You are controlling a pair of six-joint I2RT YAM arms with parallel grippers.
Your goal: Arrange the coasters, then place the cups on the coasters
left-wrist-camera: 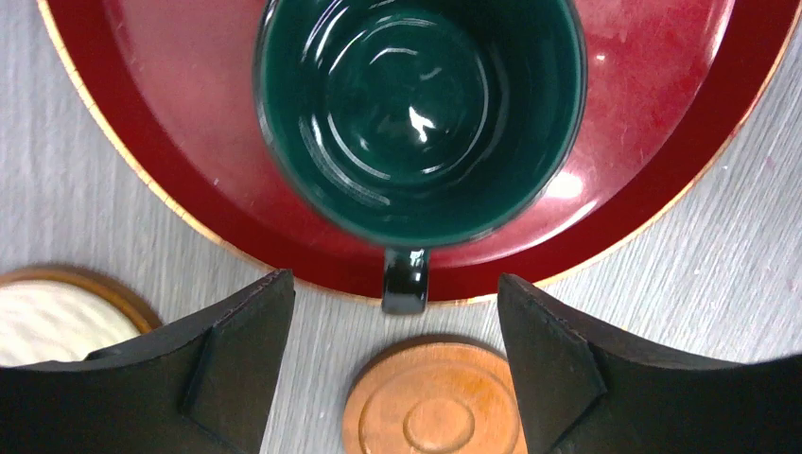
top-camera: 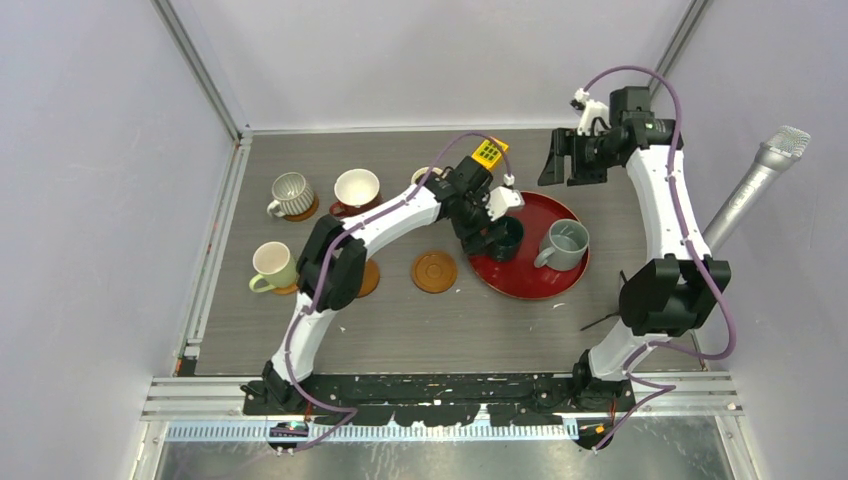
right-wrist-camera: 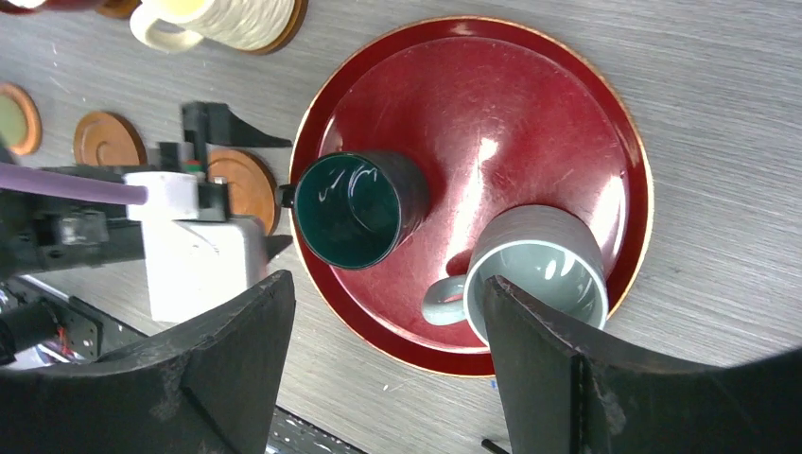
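At the left of the grey counter, the grey-white ribbed ceramic mug stood on a small round brown wooden coaster; the pale green ceramic mug in front of it and the brown mug with the white inside to its right each had a coaster of the same kind beneath; these three places looked finished. A cream mug stood behind the left arm, mostly hidden; the left wrist view showed a brown rim around it, so it probably sat on a coaster as well. The first bare coaster lay half under the left arm's elbow, and the second bare coaster lay just beside the glossy red round tray; I judge both were kept free for the two mugs on the tray. The left gripper hung low over the tray's edge, jaws wide and holding nothing; the handle of the dark teal mug pointed into the gap without touching either finger, which suggests an approach for a grasp there. The plain grey mug stood on the tray to the right, apart from the teal one. The right gripper was high above the tray, wide and empty, probably to give the left arm room.
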